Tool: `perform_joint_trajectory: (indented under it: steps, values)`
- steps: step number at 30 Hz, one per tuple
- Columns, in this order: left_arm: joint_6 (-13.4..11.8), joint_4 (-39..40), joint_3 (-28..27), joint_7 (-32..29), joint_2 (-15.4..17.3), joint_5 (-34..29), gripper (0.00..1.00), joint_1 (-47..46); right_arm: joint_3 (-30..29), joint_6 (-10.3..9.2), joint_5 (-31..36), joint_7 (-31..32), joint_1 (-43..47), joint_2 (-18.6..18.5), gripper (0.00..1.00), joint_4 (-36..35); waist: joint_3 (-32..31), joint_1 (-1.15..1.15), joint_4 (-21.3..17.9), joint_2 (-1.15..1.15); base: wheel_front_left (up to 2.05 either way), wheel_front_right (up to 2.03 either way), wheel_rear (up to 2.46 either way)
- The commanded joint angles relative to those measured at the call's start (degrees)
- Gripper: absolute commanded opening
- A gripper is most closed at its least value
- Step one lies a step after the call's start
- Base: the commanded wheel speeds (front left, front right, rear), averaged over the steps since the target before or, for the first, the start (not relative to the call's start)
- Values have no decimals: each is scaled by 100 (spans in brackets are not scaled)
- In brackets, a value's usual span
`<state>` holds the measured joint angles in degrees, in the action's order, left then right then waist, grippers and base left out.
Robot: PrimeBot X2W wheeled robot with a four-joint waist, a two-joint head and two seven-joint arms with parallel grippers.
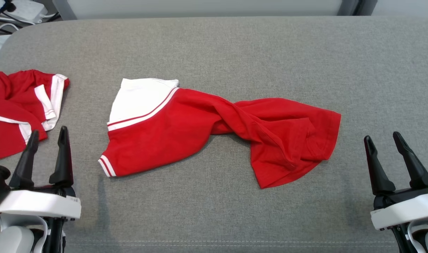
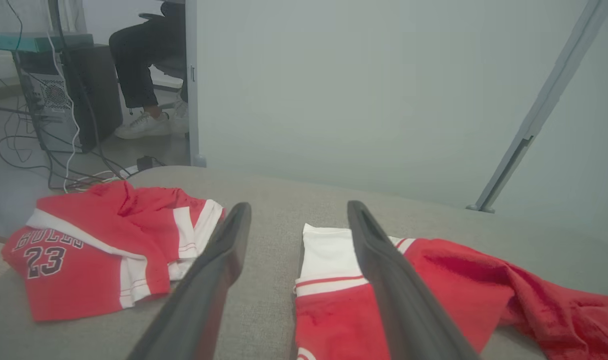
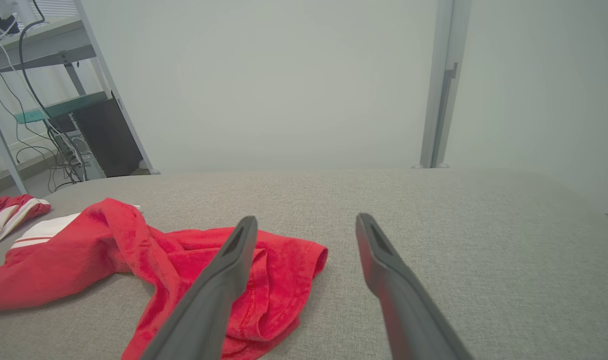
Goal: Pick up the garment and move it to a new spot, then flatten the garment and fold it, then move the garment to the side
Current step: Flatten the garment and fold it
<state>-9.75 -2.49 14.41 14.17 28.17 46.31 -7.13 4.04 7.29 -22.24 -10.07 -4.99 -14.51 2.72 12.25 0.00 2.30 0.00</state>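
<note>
Both pairs wide and empty, left fingers (image 1: 62, 154) near-left, right fingers (image 1: 375, 165) near-right, with the garment (image 1: 217, 130) lying twisted mid-tabletop (image 1: 235, 52) between: risks pinching one layer of the twist, or snagging the spare jersey (image 1: 20, 105) at left.

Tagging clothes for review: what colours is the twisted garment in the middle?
The garment is red with a white panel and white-striped trim; clearest in the head view.
</note>
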Motion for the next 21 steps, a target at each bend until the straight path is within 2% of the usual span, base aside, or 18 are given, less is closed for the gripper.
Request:
perform_joint_trajectory:
  steps: [1,2,6,11,21]
  values:
    - [-187,338,-321,51,195,-192,100,-84,84,20,73,61,-21,-73,100,-158,-69,0,46,0,0,0,0]
    - [-403,615,-391,64,143,-410,100,-51,125,20,116,113,-40,-59,100,-165,-137,0,70,0,0,0,0]
    - [-635,915,-440,75,24,-672,100,167,223,20,132,196,8,-3,100,-145,-318,0,77,0,0,0,0]
    - [-643,907,-336,79,-38,-846,100,556,338,20,104,261,257,107,100,-77,-609,0,58,0,0,0,0]
    - [-620,673,-226,69,39,-968,100,919,465,20,174,307,652,188,100,-2,-937,0,-18,0,0,0,0]
